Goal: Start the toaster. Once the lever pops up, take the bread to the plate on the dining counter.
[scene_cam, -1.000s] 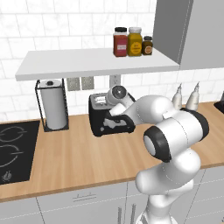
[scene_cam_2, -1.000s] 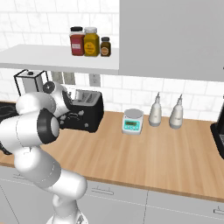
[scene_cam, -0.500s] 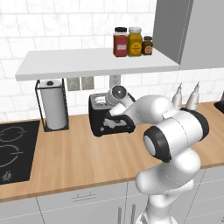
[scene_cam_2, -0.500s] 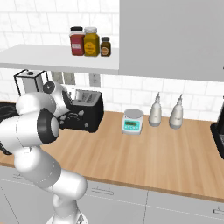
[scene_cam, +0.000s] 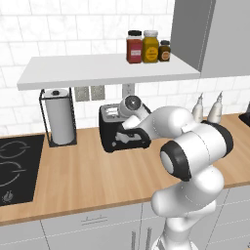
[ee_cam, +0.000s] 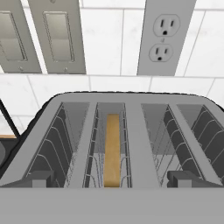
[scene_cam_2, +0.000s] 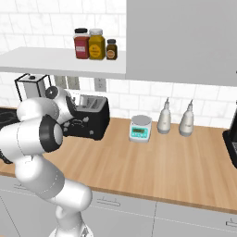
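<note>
The glossy black toaster (scene_cam: 122, 132) (scene_cam_2: 90, 121) stands on the wood counter against the tiled wall. From above in the hand view, its grey top (ee_cam: 131, 131) has wire-caged slots. The tan bread (ee_cam: 112, 151) stands edge-up, sunk deep in the left-of-middle slot. My gripper (ee_cam: 111, 179) is open at the toaster's near edge, with one dark fingertip (ee_cam: 35, 178) far left and the other far right, nothing between them. My hand (scene_cam: 129, 134) (scene_cam_2: 69, 125) hangs at the toaster's front. The plate and the dining counter are out of view.
A paper towel roll (scene_cam: 59, 117) stands left of the toaster, with a black cooktop (scene_cam: 12, 166) beyond it. To the right are a kitchen scale (scene_cam_2: 140, 128), two bottles (scene_cam_2: 164, 118) and a coffee machine (scene_cam_2: 231, 148). A shelf with jars (scene_cam: 146, 46) hangs overhead.
</note>
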Tool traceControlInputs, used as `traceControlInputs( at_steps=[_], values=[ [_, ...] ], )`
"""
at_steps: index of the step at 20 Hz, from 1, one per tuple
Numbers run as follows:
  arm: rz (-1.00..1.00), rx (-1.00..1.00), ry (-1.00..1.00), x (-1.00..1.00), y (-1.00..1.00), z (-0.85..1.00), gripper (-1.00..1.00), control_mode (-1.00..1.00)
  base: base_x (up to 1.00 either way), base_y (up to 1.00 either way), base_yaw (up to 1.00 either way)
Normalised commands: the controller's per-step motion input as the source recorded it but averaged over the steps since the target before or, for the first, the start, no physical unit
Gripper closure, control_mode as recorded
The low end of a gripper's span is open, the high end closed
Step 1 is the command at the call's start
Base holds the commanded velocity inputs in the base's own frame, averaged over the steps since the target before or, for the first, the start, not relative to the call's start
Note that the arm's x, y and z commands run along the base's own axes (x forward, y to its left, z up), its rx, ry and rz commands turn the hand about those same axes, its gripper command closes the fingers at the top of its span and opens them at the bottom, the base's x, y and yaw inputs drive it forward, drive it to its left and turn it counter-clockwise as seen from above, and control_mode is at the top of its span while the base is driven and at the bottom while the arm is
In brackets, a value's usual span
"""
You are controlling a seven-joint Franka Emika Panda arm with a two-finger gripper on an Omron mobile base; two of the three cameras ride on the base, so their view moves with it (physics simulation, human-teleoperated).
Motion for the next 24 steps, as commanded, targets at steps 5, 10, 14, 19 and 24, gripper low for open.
traceControlInputs(
  at_steps=[5, 10, 14, 19, 24],
  values=[
    [0.00, 0.00, 0.00, 0.00, 0.00, 0.00, -1.00, -1.00, 0.00, 0.00, 0.00],
    [0.00, 0.00, 0.00, 0.00, 0.00, 0.00, -1.00, -1.00, 0.00, 0.00, 0.00],
    [0.00, 0.00, 0.00, 0.00, 0.00, 0.00, -1.00, -1.00, 0.00, 0.00, 0.00],
    [0.00, 0.00, 0.00, 0.00, 0.00, 0.00, -1.00, -1.00, 0.00, 0.00, 0.00],
    [0.00, 0.00, 0.00, 0.00, 0.00, 0.00, -1.00, -1.00, 0.00, 0.00, 0.00]
  ],
)
